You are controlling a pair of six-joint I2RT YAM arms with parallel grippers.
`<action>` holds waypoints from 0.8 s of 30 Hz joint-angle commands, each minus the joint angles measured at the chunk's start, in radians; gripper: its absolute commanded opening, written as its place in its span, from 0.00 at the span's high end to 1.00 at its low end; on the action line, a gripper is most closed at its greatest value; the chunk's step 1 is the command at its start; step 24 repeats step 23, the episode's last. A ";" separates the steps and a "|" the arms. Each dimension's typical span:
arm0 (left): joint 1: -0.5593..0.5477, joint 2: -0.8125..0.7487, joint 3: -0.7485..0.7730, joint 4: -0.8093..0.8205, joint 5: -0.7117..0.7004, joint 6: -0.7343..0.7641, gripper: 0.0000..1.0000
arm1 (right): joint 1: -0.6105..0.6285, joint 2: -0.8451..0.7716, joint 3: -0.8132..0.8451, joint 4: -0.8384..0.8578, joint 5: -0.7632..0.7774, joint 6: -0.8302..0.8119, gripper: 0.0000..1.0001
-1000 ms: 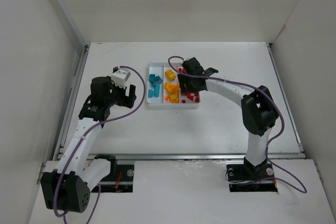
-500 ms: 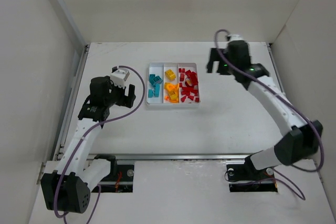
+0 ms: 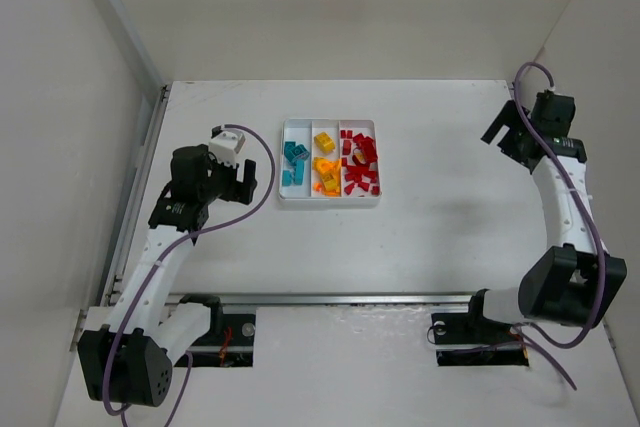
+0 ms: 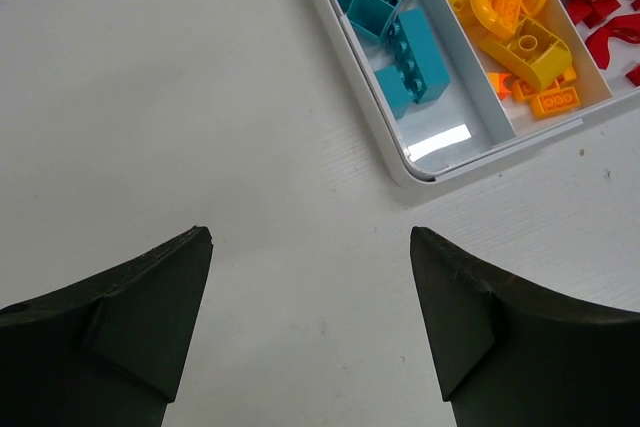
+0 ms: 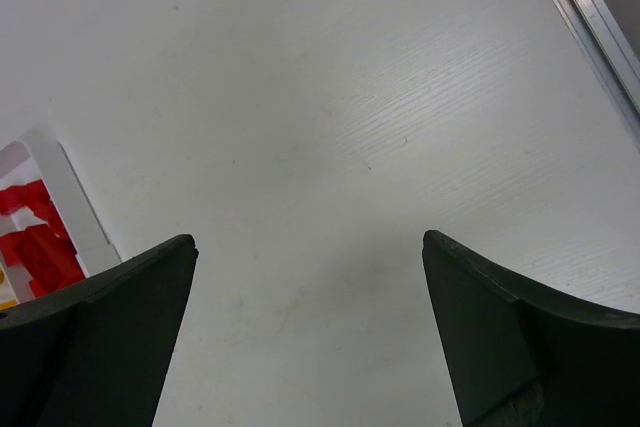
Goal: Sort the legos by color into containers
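Note:
The white tray [image 3: 330, 203] sits at the table's middle back, and its three containers hold the legos sorted by colour. Teal legos [image 3: 294, 159] fill the left one, orange and yellow legos [image 3: 325, 175] the middle, red legos [image 3: 361, 162] the right. My left gripper [image 3: 247, 179] hovers open just left of the tray, nothing between its fingers. The left wrist view shows the left gripper [image 4: 310, 237] above bare table, with the tray's corner [image 4: 420, 172] and teal legos [image 4: 400, 22] ahead. My right gripper [image 3: 505, 132] is open and empty far to the right. In the right wrist view the right gripper [image 5: 308, 239] has red legos [image 5: 35, 242] at the left edge.
A metal rail [image 5: 590, 17] runs along the table's right edge near the right gripper. White walls enclose the table on the left, back and right. Both arms trail purple cables [image 3: 265, 182].
The right arm has swung from over the tray's red compartment out to the table's far right, its jaws opening wide. The left arm has not moved.

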 commanded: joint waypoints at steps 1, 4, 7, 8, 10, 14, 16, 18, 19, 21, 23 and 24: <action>0.003 -0.022 -0.017 0.043 -0.005 -0.006 0.22 | 0.004 -0.017 0.053 -0.015 -0.010 0.023 0.00; 0.003 -0.022 -0.017 0.043 -0.005 -0.006 0.22 | 0.004 -0.043 0.044 -0.010 -0.010 0.023 0.00; 0.003 -0.022 -0.017 0.043 -0.005 -0.006 0.22 | 0.004 -0.088 0.013 0.027 -0.030 0.023 0.00; 0.003 -0.022 -0.017 0.043 -0.005 -0.006 0.22 | 0.004 -0.097 0.013 0.027 -0.030 0.023 0.00; 0.003 -0.022 -0.017 0.043 -0.005 -0.006 0.22 | 0.004 -0.115 0.001 0.042 -0.041 0.023 0.00; 0.003 -0.022 -0.017 0.043 -0.005 -0.006 0.22 | 0.004 -0.115 0.001 0.042 -0.041 0.023 0.00; 0.003 -0.022 -0.017 0.043 -0.005 -0.006 0.22 | 0.004 -0.115 0.001 0.042 -0.041 0.023 0.00; 0.003 -0.022 -0.017 0.043 -0.005 -0.006 0.22 | 0.004 -0.115 -0.008 0.042 -0.050 0.023 0.00; 0.003 -0.022 -0.017 0.043 -0.005 -0.006 0.22 | 0.004 -0.128 -0.019 0.042 -0.050 0.023 0.00; 0.003 -0.022 -0.017 0.043 -0.005 -0.006 0.22 | 0.004 -0.149 -0.048 0.076 -0.093 0.014 0.00; 0.003 -0.022 -0.017 0.043 -0.005 -0.006 0.22 | 0.004 -0.172 -0.069 0.103 -0.116 0.014 0.00; 0.003 -0.022 -0.017 0.043 -0.005 -0.006 0.22 | 0.004 -0.172 -0.069 0.103 -0.116 0.014 0.00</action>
